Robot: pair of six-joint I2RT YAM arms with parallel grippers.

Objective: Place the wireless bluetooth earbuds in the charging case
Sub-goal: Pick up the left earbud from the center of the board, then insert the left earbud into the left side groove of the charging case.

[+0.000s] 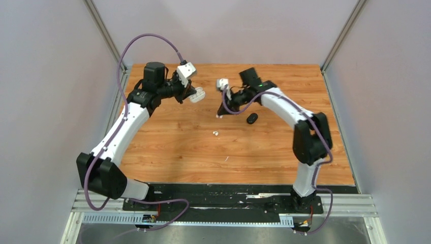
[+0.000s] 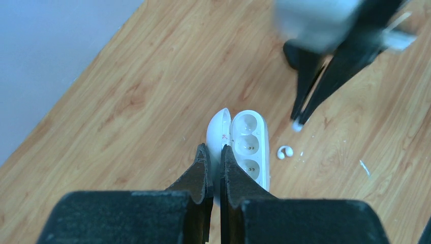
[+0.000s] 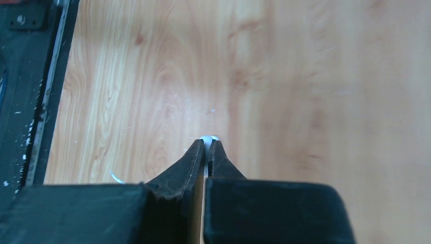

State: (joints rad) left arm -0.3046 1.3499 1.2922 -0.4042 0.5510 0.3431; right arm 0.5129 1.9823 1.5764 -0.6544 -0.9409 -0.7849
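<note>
My left gripper (image 2: 213, 150) is shut on the open white charging case (image 2: 250, 145), pinching it at the lid (image 2: 217, 131) and holding it above the table (image 1: 197, 95). Its wells show empty. My right gripper (image 3: 207, 145) is shut on a white earbud (image 3: 208, 138), of which only a sliver shows past the tips. In the top view the right gripper (image 1: 220, 114) hangs well above the wood, right of the case. A second white earbud (image 1: 215, 133) lies on the table and also shows in the left wrist view (image 2: 284, 151). No black earbuds are in view.
A black oval case (image 1: 251, 118) lies on the wood just right of the right gripper. A small white scrap (image 1: 226, 158) lies nearer the front. The wooden table (image 1: 167, 152) is walled on both sides, with a black strip along its front edge.
</note>
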